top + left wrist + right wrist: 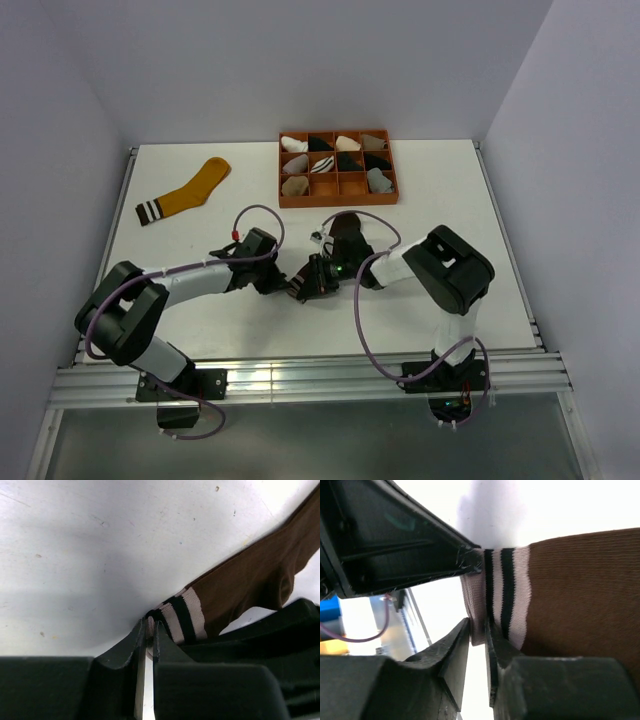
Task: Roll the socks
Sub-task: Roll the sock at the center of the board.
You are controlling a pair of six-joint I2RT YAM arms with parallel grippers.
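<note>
Left wrist view shows left gripper pinching brown sock by its cuff between fingertips; right gripper straddles that cuff, grip unclear.

A robot lab: a white table with an aluminium rail, enclosed by plain panels.

Top view looks down on the whole table; both close wrist views share the striped cuff of the brown sock

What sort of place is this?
Probably a robot test bench: a left arm and a right arm fixed at a white table's edge, plain walls around, a yellow sock and an orange tray of sock bundles laid out.
</note>
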